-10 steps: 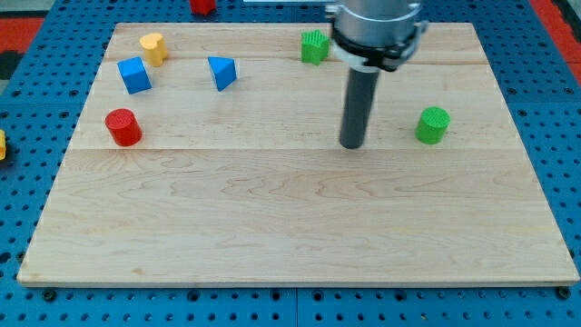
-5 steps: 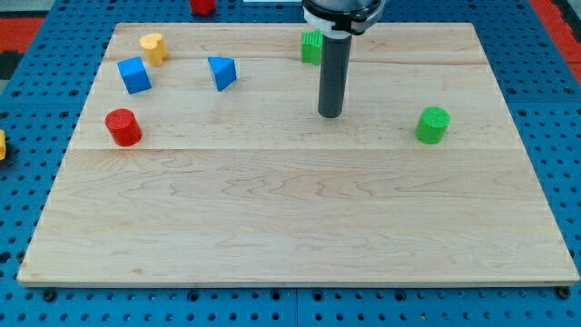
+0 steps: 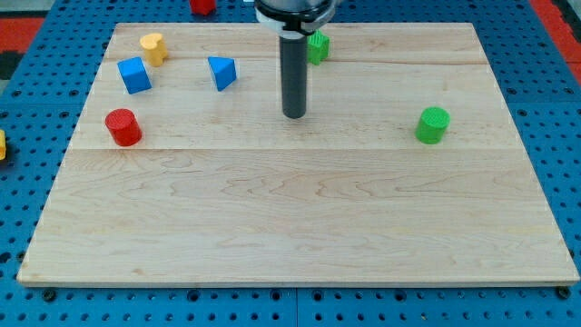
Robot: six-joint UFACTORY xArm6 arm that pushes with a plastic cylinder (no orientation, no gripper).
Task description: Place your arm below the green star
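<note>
The green star point(image 3: 319, 46) sits near the top edge of the wooden board point(image 3: 300, 227), partly hidden by my rod on its left side. My tip point(image 3: 293, 115) rests on the board below the star and a little to its left, apart from it. A green cylinder point(image 3: 433, 124) stands to the tip's right. A blue triangle point(image 3: 221, 72) lies to the tip's upper left.
A blue cube point(image 3: 134, 74), a yellow block point(image 3: 152, 47) and a red cylinder point(image 3: 123, 127) stand at the board's left. A red block point(image 3: 202, 5) and a yellow block point(image 3: 2, 144) lie off the board on the blue pegboard.
My tip has moved left and slightly up across the board, from right of the star's column to just left of it. No block has moved.
</note>
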